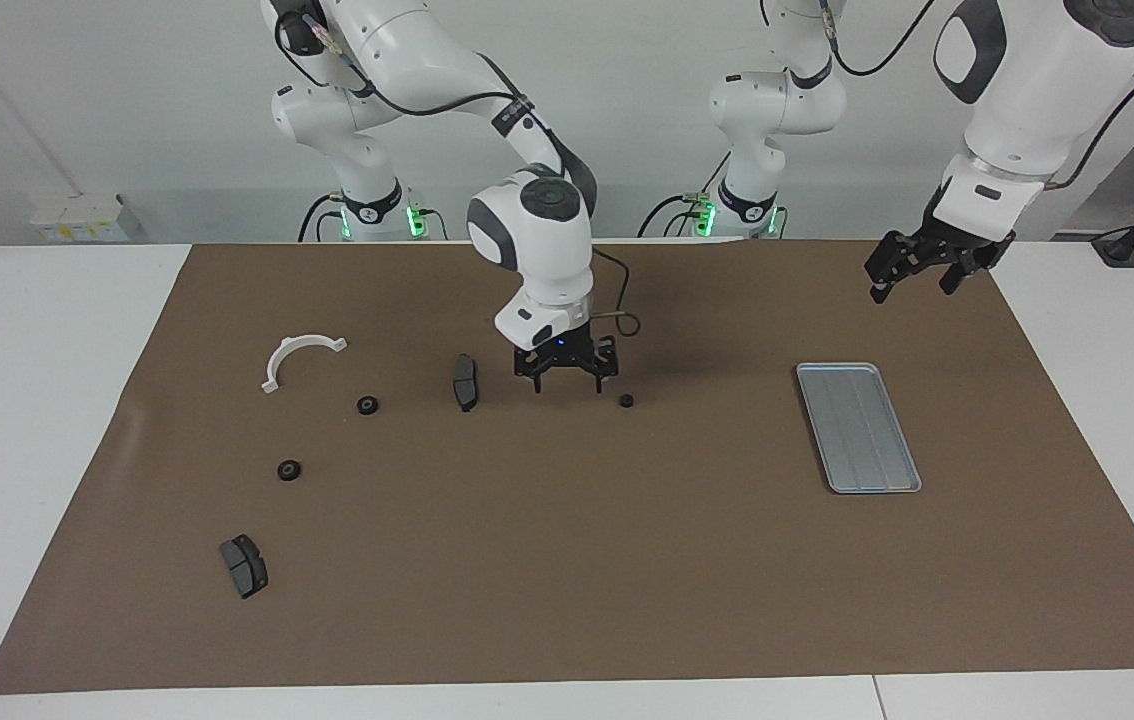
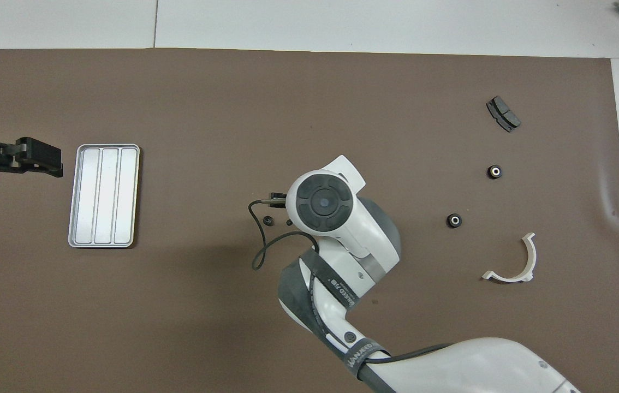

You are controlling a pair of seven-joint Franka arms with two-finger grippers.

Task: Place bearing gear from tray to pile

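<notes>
A small black bearing gear (image 1: 627, 401) (image 2: 268, 220) lies on the brown mat near the middle, apart from the tray. The grey ribbed tray (image 1: 857, 425) (image 2: 103, 195) has nothing in it. My right gripper (image 1: 567, 383) hangs open and low over the mat, between that gear and a brake pad (image 1: 465, 381), holding nothing. The pile spreads toward the right arm's end: a white half-ring bracket (image 1: 299, 358) (image 2: 511, 262), a second brake pad (image 1: 244, 565) (image 2: 503, 113) and two more bearing gears (image 1: 367, 405) (image 1: 289, 470). My left gripper (image 1: 915, 282) (image 2: 42, 161) is raised, open and empty, beside the tray.
The brown mat (image 1: 567, 560) covers most of the white table. The right arm's wrist covers the nearer brake pad in the overhead view.
</notes>
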